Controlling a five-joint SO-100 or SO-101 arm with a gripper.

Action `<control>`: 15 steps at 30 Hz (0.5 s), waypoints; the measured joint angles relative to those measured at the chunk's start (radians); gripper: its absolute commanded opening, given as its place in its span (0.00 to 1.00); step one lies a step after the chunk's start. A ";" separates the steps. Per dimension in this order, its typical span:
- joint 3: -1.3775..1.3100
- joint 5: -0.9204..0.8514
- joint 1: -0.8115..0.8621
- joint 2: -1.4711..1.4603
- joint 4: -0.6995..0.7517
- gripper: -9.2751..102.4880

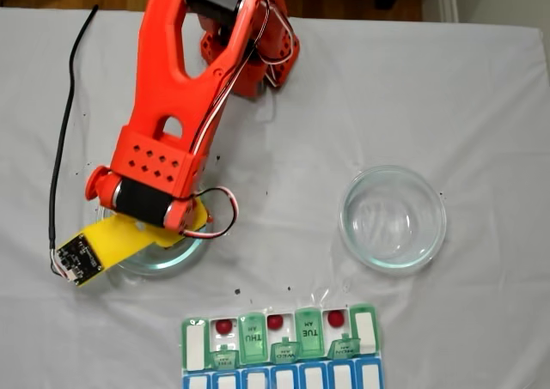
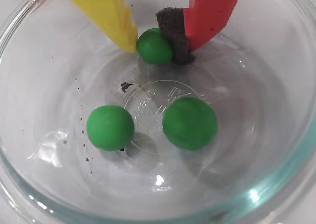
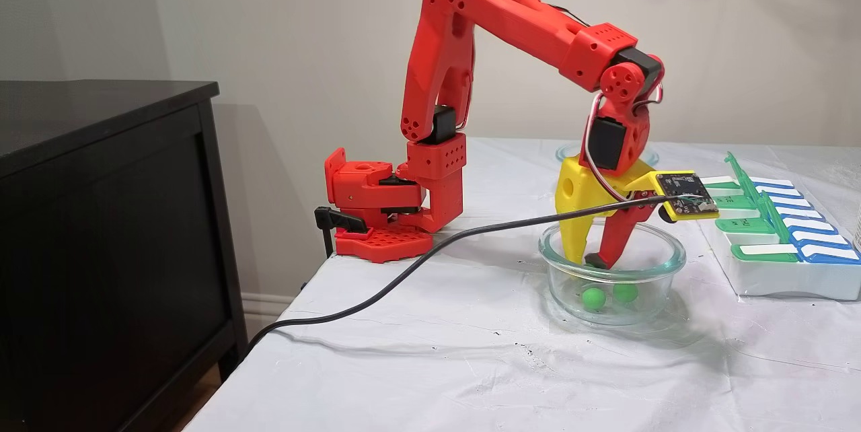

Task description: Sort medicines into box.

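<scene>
Three green balls lie in a glass dish (image 2: 276, 184): one green ball (image 2: 154, 46) is pinched between the yellow finger (image 2: 111, 14) and the red finger's dark foam pad (image 2: 174, 33), so the jaws of the gripper (image 2: 157, 48) are closed on it, low inside the dish. Two loose green balls (image 2: 110, 127) rest on the dish floor. The dish sits near the desk's (image 1: 481, 88) left edge in a fixed view. Three red balls (image 1: 224, 326) occupy open compartments of the pill organizer (image 1: 279, 346) at the desk's near edge, beside an empty glass dish (image 1: 394, 219).
</scene>
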 measured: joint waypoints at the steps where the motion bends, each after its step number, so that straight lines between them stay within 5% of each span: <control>1: 0.012 0.000 0.000 0.012 -0.012 0.08; 15: 0.067 -0.018 0.052 0.334 -0.155 0.08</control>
